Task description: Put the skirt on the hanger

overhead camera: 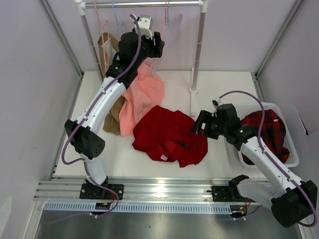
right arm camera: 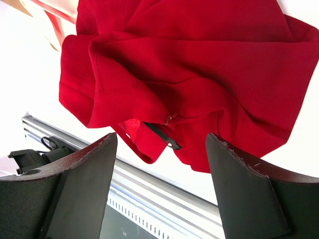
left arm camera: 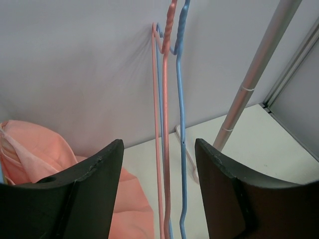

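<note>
Left wrist: my left end effector (left arm camera: 158, 144), apart, straddles the hanger (left arm camera: 166, 124) and blue hangers (left arm camera: 182, 124); closing might pinch both.

Robot arms (overhead camera: 107, 97): 2 | dark red skirt (overhead camera: 169, 132): 1 | salmon-pink garment (overhead camera: 144, 94): 1 | brown garment (overhead camera: 113, 118): 1 | plaid cloth (overhead camera: 271, 132): 1 | white basket (overhead camera: 294, 162): 1 | clothes rack (overhead camera: 197, 55): 1 | hangers (left arm camera: 166, 99): pink and blue, count unclear

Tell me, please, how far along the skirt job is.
Nothing is done yet: the skirt lies crumpled on the table, ungripped. In hand: the open left gripper is lined up on the hanger on the rack; the open right gripper hovers over the skirt. Left: grip both and fit the skirt on.
</note>
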Robot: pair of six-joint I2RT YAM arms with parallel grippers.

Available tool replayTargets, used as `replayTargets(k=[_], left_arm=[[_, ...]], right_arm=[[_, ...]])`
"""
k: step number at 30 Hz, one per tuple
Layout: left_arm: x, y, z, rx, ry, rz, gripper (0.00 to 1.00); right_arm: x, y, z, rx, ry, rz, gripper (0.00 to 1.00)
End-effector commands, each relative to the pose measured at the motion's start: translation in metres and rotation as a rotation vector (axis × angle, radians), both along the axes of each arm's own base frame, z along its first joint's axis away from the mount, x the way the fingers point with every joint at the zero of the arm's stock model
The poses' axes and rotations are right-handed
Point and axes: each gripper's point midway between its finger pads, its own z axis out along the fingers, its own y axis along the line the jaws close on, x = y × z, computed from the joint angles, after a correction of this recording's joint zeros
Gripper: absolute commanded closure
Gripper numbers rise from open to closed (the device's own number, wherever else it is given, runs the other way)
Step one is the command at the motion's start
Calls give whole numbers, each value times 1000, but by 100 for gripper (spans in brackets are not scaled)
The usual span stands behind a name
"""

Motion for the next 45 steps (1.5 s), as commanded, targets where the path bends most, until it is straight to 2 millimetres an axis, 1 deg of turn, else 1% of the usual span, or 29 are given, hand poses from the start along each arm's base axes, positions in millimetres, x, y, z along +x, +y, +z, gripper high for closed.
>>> replayTargets(k=[1,9,13,15,16,17,21,26,32,33,34,40,43,44,45], left_arm=[[5,3,14,4,-37,9,35],[8,4,11,-2,-29,19,36],[7,4,12,-7,-29,7,36],[5,3,15,-11,-35,-7,36],[3,3,20,-19,-48,-12,36],[2,2,19,-19,-49,-18,36],[-3,5,32,-34,-77,-21,35],[-1,14,36,-48,-84,5,35],[-4,17,39,-79,-97,-5,35],[-7,13,38,-83,-98,-33,34],[-8,13,42,-90,-111,-35,34],[-5,17,44,-100,-111,-25,33],[-2,20,41,-98,-102,-7,33],[-2,20,47,-101,-109,-7,33],[2,19,40,-95,-95,-5,33]], right_arm=[[4,0,21,17,-61,12,23],[3,-2,18,8,-57,13,23],[2,-3,16,6,-52,14,22],[2,-2,16,7,-52,15,22],[2,-3,15,7,-49,14,22],[2,-3,15,7,-51,14,22],[2,-2,15,10,-51,15,22],[2,-4,15,9,-50,12,22],[2,-4,15,5,-51,11,22],[1,-4,15,4,-49,13,22],[2,-5,15,3,-50,9,22],[2,-5,14,5,-47,10,22],[2,-4,14,4,-47,14,23],[2,-5,14,2,-46,12,22],[2,-4,14,3,-48,15,22]])
